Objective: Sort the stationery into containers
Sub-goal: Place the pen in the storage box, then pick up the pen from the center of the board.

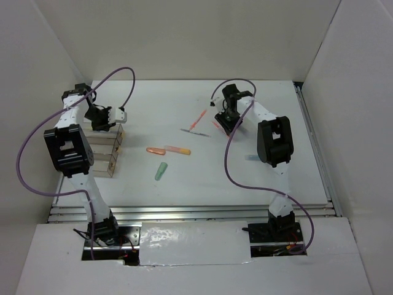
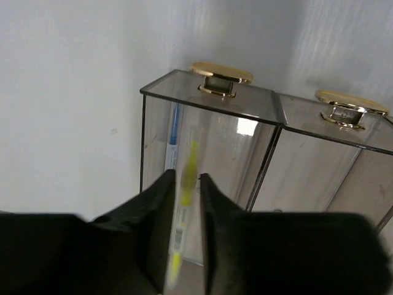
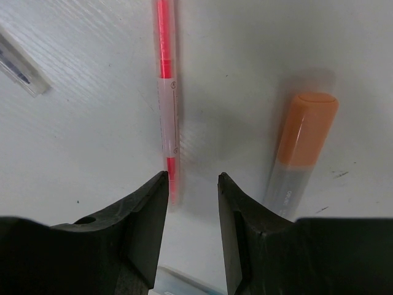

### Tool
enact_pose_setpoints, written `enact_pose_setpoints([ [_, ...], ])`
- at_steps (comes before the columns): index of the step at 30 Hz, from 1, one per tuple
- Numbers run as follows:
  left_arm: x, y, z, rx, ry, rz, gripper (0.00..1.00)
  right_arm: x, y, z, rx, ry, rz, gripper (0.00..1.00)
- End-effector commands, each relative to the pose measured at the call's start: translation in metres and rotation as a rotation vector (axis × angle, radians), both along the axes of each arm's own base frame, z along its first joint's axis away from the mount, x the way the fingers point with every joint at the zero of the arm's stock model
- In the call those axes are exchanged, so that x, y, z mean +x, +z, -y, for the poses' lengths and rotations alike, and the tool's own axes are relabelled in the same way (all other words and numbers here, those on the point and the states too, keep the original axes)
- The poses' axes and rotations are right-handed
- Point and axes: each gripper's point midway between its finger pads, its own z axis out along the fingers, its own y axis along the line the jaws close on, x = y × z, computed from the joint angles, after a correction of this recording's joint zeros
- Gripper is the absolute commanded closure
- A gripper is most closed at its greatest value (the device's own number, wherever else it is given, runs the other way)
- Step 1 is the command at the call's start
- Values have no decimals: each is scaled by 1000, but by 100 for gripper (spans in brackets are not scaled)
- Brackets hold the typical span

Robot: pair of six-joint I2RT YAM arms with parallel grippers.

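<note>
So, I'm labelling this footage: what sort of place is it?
Probably a robot test cell: plain white walls enclose a table, left arm and right arm bolted at its edge.

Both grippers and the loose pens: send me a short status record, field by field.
left gripper: shut on a yellow pen, held at the end compartment
compartment contents: a blue pen
right gripper: open, low over the table
in its gap: near end of a red pen, not gripped
beside it: orange-capped marker, untouched
mid-table, loose: orange pen, yellow-orange pen, pale green marker
</note>
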Motion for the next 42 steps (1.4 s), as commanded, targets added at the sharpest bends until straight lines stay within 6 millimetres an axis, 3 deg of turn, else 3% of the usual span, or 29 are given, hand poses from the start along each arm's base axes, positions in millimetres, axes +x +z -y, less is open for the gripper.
enact_pose_setpoints([
  [1,3,8,-5,-1,-3,28,62,4,4,2,-17,15,-6,55],
  [6,3,13,-4,-11,6,39,46,5,6,1,-11,18,-6,55],
  [11,5,24,-3,-38,26,73,44,2,5,0,-17,26,-16,55],
  [15,14,50,1,-111,58,135,43,-4,0,-1,-30,43,-35,60],
  [20,14,92,21,-247,64,207,43,-14,-10,-1,-48,75,-74,69],
  [23,14,110,33,-303,60,260,42,-15,-11,-3,-49,88,-86,84],
  [26,12,129,49,-356,45,320,42,-18,3,-10,-13,105,-81,92],
  [27,8,144,59,-364,20,355,42,-19,11,-14,3,111,-76,93],
  [29,1,146,76,-385,-24,386,42,-25,37,-28,61,132,-53,96],
  [30,-8,166,96,-377,-79,442,41,-26,55,-36,89,144,-27,98],
  [31,-11,152,106,-363,-105,459,41,-30,63,-42,109,152,-27,100],
  [34,-41,153,151,-361,-214,558,40,-54,93,-75,197,211,-49,100],
  [35,-47,176,173,-349,-291,665,40,-69,100,-91,243,237,-87,100],
  [36,-57,161,183,-354,-314,649,40,-76,110,-100,271,251,-90,100],
  [37,-63,159,188,-356,-331,655,39,-87,114,-107,295,264,-117,100],
  [38,-72,163,216,-381,-401,670,39,-95,118,-116,321,281,-135,100],
  [42,-92,157,252,-406,-469,676,38,-139,139,-162,466,352,-244,100],
])
